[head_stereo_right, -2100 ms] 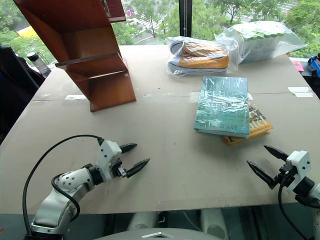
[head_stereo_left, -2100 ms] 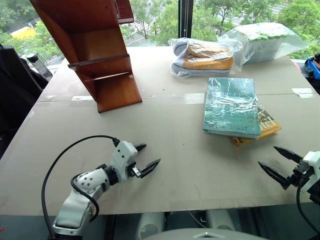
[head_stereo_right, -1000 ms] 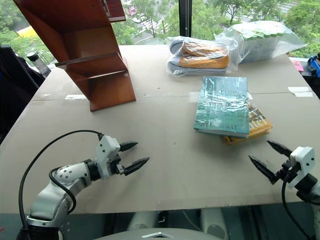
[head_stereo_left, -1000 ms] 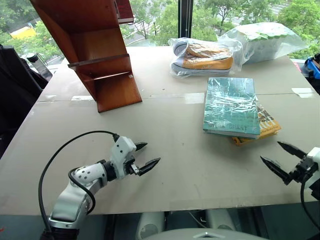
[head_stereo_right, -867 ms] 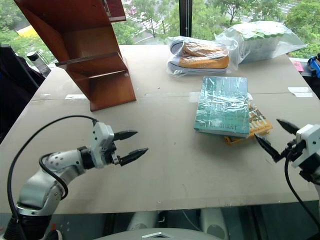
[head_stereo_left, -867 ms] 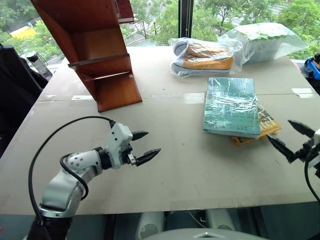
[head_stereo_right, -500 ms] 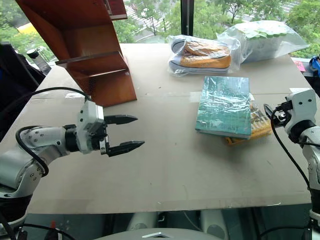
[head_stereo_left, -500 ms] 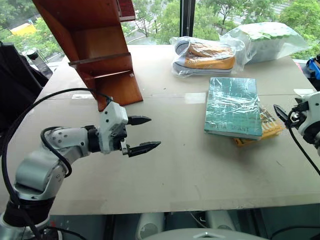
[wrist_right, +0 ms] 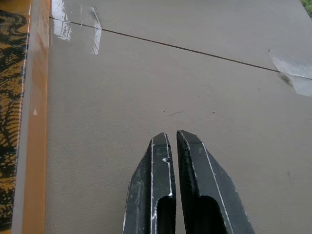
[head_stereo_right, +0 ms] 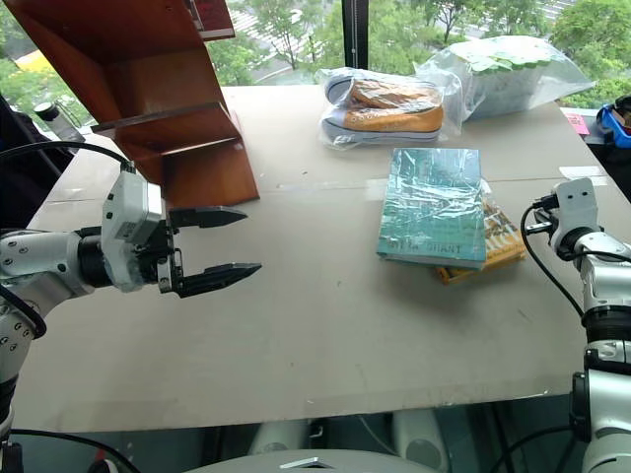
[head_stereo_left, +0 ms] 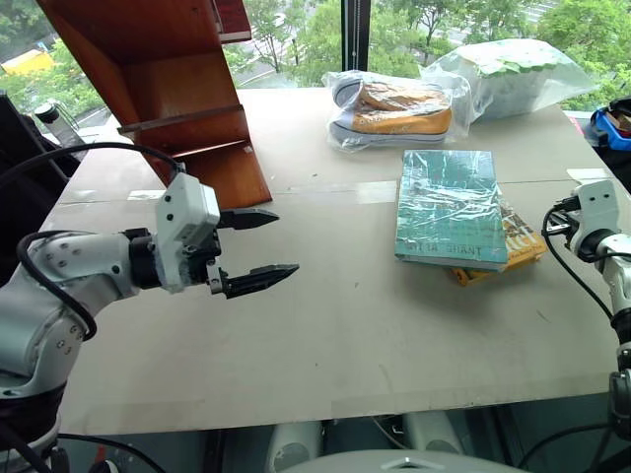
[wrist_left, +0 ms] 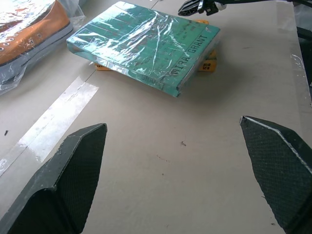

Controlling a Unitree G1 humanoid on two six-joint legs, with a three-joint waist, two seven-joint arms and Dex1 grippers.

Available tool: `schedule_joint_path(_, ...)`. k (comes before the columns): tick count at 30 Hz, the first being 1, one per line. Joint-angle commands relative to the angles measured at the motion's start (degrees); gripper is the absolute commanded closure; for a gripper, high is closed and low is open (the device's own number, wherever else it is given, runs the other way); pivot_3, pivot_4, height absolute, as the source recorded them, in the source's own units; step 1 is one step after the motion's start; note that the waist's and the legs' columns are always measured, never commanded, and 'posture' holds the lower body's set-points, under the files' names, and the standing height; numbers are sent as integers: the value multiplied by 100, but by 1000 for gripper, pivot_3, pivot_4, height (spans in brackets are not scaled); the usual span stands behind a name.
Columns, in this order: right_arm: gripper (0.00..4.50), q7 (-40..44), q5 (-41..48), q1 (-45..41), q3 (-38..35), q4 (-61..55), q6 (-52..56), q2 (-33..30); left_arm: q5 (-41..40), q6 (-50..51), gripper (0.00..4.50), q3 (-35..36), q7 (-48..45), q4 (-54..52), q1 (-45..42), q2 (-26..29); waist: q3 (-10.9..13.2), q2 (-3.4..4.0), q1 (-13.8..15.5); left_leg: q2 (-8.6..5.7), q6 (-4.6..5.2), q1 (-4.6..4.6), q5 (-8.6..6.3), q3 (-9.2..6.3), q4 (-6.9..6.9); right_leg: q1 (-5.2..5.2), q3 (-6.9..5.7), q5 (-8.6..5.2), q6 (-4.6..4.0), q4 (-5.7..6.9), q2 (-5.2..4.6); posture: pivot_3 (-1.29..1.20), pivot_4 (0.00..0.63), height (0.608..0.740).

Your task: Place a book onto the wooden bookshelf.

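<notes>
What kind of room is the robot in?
Probably a test room or lab, high up by a big window: trees show outside, and a taped cardboard-covered table holds practice things: a wooden bookshelf, wrapped books and a bagged shoe.

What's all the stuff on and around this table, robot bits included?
bookshelf: one, reddish-brown wood, far left of the table.
book: one, teal in clear wrap, right of centre, lying on the yellow book.
yellow book: one, yellow-orange, under the teal one.
bagged shoes: one pair, orange and white, far middle.
bagged bundle: one, pale green, far right.
tape strips: several, clear, on the table seam.
left gripper: open, black fingers, above the table's left side.
right gripper: shut, beside the yellow book.
</notes>
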Motion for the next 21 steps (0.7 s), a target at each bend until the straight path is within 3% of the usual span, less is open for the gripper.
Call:
schedule_joint_path(1,4402,407,50,-439,8,556,62,-20,-151,70,0,424,57,-244,174,112,1,-1,1,0,0,0,0,0,-1,0,0,1,-1,0,0,0,150,693)
schedule_joint_path(9,4402,1360,131,-734,141,850,427,50,-214,143,0,518,195,-408,327,87,2,-7,9,0,0,4,0,0,0,2,0,7,-10,2,0,0,150,693)
schedule_joint_path(13,4402,1764,318,-570,158,305,785,139,-195,92,0,532,190,-376,375,95,2,-6,-11,2,0,5,0,0,0,2,0,7,-10,3,2,0,150,693)
schedule_joint_path(21,4402,1789,675,11,175,-1337,1595,500,-37,-66,0,434,99,-312,508,86,3,-5,-2,5,-1,4,0,-1,-1,1,0,10,-7,4,5,0,150,693)
